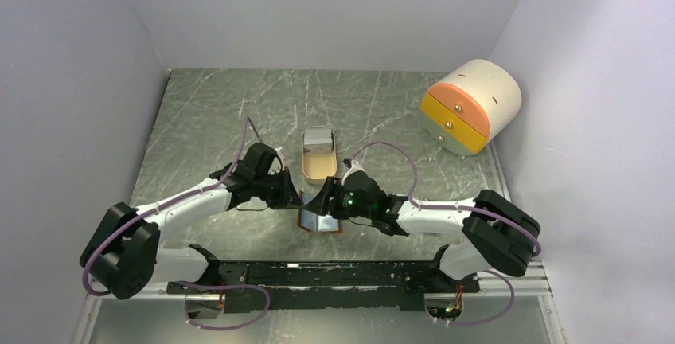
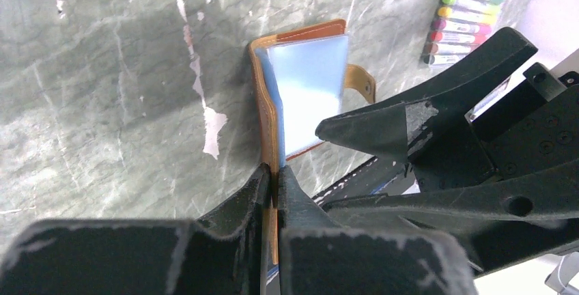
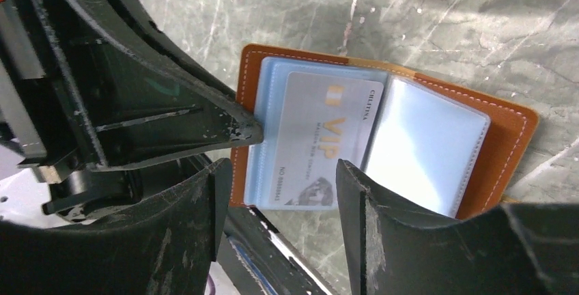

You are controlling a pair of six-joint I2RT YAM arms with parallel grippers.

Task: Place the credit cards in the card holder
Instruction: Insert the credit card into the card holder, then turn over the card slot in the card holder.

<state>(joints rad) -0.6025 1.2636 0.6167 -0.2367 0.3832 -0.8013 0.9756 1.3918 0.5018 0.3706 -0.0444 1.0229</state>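
Well ahead of both claws, a shallow beige tin [image 1: 318, 170] lies open on the grey-green marbled table [image 1: 207, 113]. Farther off on the right claw's side, a round cream cabinet with orange drawer fronts [image 1: 471, 107] sits by the wall. A pack of coloured pens [image 2: 466, 15] lies ahead and to the right of the left claw, well apart from the leather. A white chipped patch [image 2: 213, 130] in the tabletop shows just left of that claw's tips.

The left claw [image 2: 275, 180] is pressed together on the card holder [image 2: 304, 76], pinching the brown leather cover at its near edge, where it stands up off the table. The right claw [image 3: 281, 172] hangs over the same holder with its fingers [image 3: 351, 192] spread and nothing pinched between them. Each claw gets in the other's way. One black finger of the right claw crosses the holder's near corner in the left wrist view, and the left claw covers the holder's left edge in the right wrist view.

The holder lies open directly under the right claw, tan leather with pale stitching and clear bluish sleeves inside. Its strap [image 2: 362, 82] with a snap sticks out on the far side. A grey-white credit card [image 3: 321, 138] marked VIP rests on the left sleeve between the spread fingers. I cannot tell whether it is tucked in.
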